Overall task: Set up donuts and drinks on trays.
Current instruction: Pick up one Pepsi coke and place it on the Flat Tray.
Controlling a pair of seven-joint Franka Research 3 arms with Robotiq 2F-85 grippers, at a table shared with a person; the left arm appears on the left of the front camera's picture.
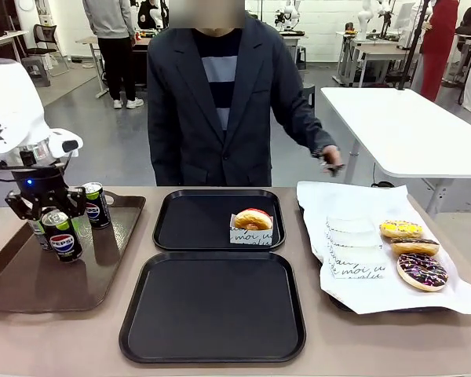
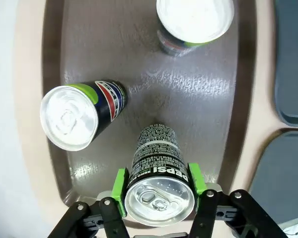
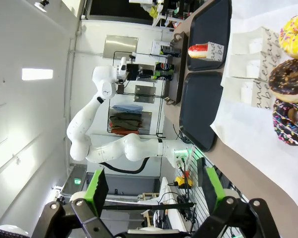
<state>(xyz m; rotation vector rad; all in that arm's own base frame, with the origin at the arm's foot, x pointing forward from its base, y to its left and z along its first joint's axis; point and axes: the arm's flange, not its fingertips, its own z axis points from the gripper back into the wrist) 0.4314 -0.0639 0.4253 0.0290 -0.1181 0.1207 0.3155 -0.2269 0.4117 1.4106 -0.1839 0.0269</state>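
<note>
Left wrist view looks down on the left end effector (image 2: pixel 159 187). Its green pads are clamped against both sides of an upright Pepsi can (image 2: pixel 158 163) at the lower middle of the frame, over the brown tray (image 2: pixel 203 124). I cannot tell whether the can stands on the tray or is lifted off it. Two more cans (image 2: pixel 82 113) stand on that tray, at centre left and at the top edge.

In the front view, two black trays (image 1: pixel 212 314) lie mid-frame on the desk (image 1: pixel 63 345). The far one carries a sleeved donut (image 1: pixel 253 219) at its right side. Three more donuts (image 1: pixel 414 247) lie on white paper (image 1: pixel 377 294) at the right.

In the right wrist view, the right end effector (image 3: pixel 155 191) is spread wide, holding nothing.
</note>
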